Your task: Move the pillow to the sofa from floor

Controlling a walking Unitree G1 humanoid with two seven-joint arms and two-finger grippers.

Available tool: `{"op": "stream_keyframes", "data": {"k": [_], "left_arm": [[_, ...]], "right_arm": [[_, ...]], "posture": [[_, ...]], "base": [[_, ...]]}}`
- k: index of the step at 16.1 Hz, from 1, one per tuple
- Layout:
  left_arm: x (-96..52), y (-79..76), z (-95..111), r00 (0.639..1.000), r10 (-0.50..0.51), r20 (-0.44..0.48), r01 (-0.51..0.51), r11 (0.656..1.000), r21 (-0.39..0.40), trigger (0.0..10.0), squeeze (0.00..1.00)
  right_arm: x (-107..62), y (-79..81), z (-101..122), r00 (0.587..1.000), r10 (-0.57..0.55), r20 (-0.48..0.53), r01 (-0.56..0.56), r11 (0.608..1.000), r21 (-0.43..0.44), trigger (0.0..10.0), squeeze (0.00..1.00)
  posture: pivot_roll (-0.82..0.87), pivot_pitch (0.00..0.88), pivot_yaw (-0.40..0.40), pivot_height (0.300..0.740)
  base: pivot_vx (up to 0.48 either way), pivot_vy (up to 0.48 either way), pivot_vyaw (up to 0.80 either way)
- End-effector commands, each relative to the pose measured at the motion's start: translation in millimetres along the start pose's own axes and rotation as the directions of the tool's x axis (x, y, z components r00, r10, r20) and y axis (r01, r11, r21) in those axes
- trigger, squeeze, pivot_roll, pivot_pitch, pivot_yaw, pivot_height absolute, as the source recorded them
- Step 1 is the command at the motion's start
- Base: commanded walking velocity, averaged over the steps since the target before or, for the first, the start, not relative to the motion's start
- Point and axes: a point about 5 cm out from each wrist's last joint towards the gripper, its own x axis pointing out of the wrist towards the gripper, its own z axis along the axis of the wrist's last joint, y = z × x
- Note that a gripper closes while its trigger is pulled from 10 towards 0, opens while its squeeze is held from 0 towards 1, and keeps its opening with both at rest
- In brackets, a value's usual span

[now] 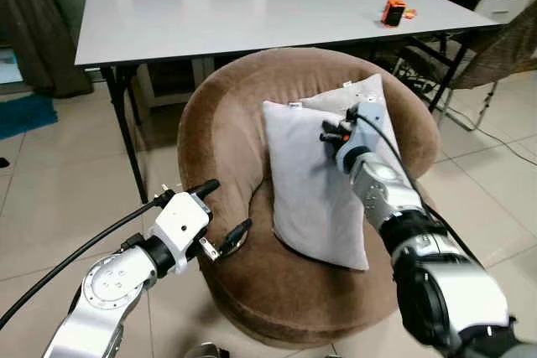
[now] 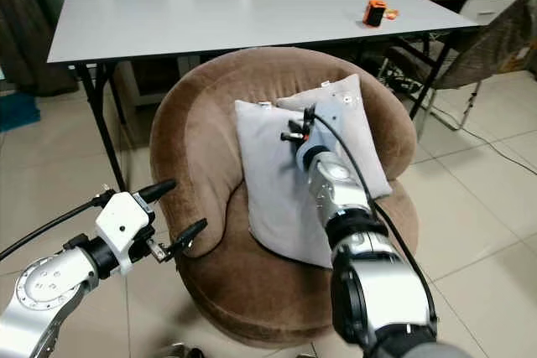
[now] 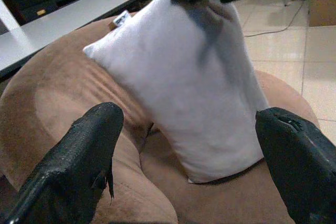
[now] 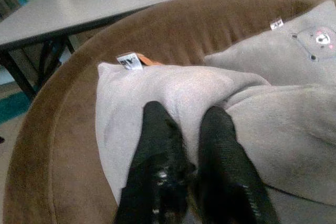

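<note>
A light grey pillow (image 1: 315, 182) stands tilted on the seat of the round brown sofa chair (image 1: 226, 115), leaning on its backrest. My right gripper (image 1: 332, 132) is at the pillow's upper right edge. In the right wrist view its fingers (image 4: 157, 140) lie close together with a fold of the pillow (image 4: 157, 85) pinched between them. My left gripper (image 1: 224, 207) hangs open just off the sofa's left front rim, apart from the pillow; its two fingers (image 3: 79, 156) frame the pillow (image 3: 184, 87) in the left wrist view.
A second grey pillow (image 1: 369, 94) with a small printed patch leans behind the first. A grey table (image 1: 252, 14) stands right behind the sofa, with an orange object (image 1: 393, 12) on it. A wicker chair (image 1: 503, 48) and cables are at the right. Tiled floor surrounds the sofa.
</note>
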Motion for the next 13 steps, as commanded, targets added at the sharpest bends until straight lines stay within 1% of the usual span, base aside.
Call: {"op": "stream_keyframes", "data": {"k": [1,2,4,5,6,7,8,9,10,12,13], "left_arm": [[2.7,-0.8,4.1,1.000,-0.015,0.009,0.015,1.000,0.005,10.0,0.00],[3.3,0.0,4.8,1.000,-0.009,0.010,0.009,1.000,0.008,10.0,0.00],[5.7,5.3,6.1,0.999,0.038,0.017,-0.038,0.999,0.018,10.0,0.00],[8.2,10.8,7.2,0.997,0.075,0.025,-0.076,0.997,0.024,10.0,0.00],[12.4,19.8,9.3,0.991,0.125,0.038,-0.127,0.991,0.032,10.0,0.00],[12.4,19.8,9.3,0.991,0.125,0.038,-0.127,0.991,0.032,10.0,0.00],[16.5,29.0,12.0,0.984,0.169,0.055,-0.171,0.985,0.033,10.0,0.00],[19.7,37.7,13.9,0.974,0.219,0.065,-0.220,0.975,0.014,10.0,0.00],[21.0,40.5,14.3,0.970,0.235,0.068,-0.237,0.972,0.010,10.0,0.00],[22.2,44.8,15.1,0.960,0.272,0.073,-0.273,0.962,0.003,10.0,0.00],[23.0,49.7,13.5,0.937,0.345,0.054,-0.345,0.938,-0.021,10.0,0.00]], "right_arm": [[0.7,-10.2,9.7,0.998,-0.054,0.031,0.054,0.998,-0.013,10.0,1.00],[0.9,-14.3,13.2,0.996,-0.077,0.041,0.079,0.997,-0.026,10.0,1.00],[1.3,-20.3,26.8,0.991,-0.098,0.089,0.101,0.994,-0.028,10.0,1.00],[1.1,-26.2,41.5,0.984,-0.112,0.137,0.117,0.993,-0.033,10.0,1.00],[-0.5,-35.4,64.8,0.969,-0.130,0.209,0.144,0.988,-0.050,10.0,1.00],[-0.5,-35.4,64.8,0.969,-0.130,0.209,0.144,0.988,-0.050,10.0,1.00],[-2.9,-44.3,81.8,0.956,-0.155,0.248,0.181,0.980,-0.086,10.0,1.00],[-4.4,-50.8,86.6,0.955,-0.170,0.244,0.197,0.976,-0.094,10.0,0.73],[-4.9,-53.0,86.5,0.956,-0.172,0.238,0.197,0.977,-0.083,10.0,0.00],[-5.4,-54.1,85.8,0.959,-0.155,0.236,0.175,0.982,-0.064,10.0,0.00],[-5.3,-53.4,81.4,0.967,-0.124,0.223,0.141,0.988,-0.061,10.0,0.00]], "posture": [[0.07,0.013,-0.047,0.740],[0.07,0.013,-0.047,0.740],[0.07,0.010,-0.044,0.740],[0.06,0.001,-0.030,0.740],[0.05,0.000,-0.021,0.740],[0.05,0.000,-0.021,0.740],[0.05,0.000,-0.015,0.740],[0.04,0.000,-0.008,0.740],[0.04,0.000,-0.007,0.740],[0.04,0.000,-0.010,0.740],[0.03,0.000,-0.022,0.740]], "base": [[0.000,0.000,0.00],[0.000,0.000,0.00],[0.000,0.000,0.00],[0.000,0.000,0.00],[0.000,0.000,0.00],[0.000,0.000,0.00],[0.000,0.000,0.00],[0.000,0.000,0.00],[0.000,0.000,0.00],[0.000,0.000,0.00],[0.000,0.000,0.00]]}}
